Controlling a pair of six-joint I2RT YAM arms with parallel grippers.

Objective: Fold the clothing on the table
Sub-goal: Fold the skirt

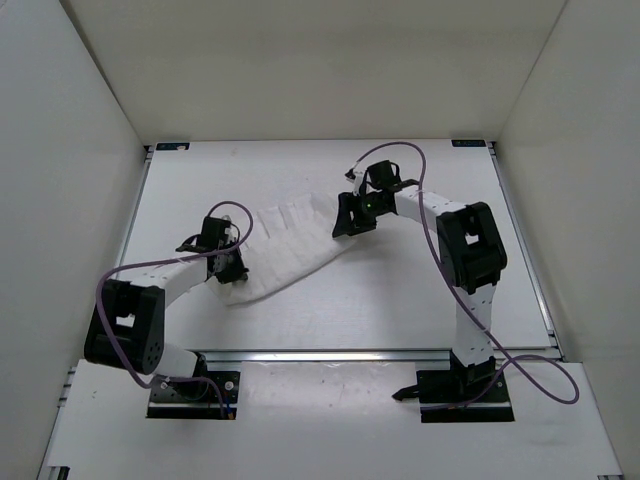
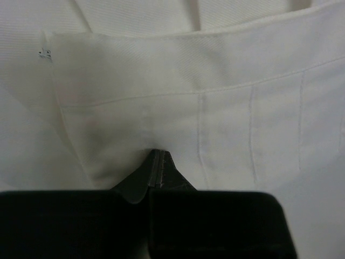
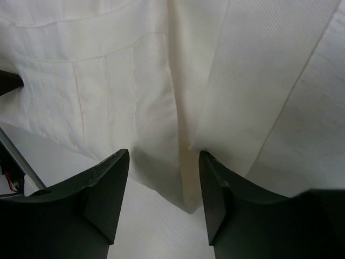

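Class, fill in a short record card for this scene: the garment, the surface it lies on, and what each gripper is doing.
garment: white pleated clothing, spread in a fan shape, already folded over once
surface: white table
left gripper: shut, pinching the clothing's edge at its near-left end
right gripper: open, jaws apart on either side of a fold at the far-right end

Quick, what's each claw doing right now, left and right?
Left claw: closed, pinching the edge of the white pleated garment.
Right claw: open, astride a fold of that garment, not gripping it.
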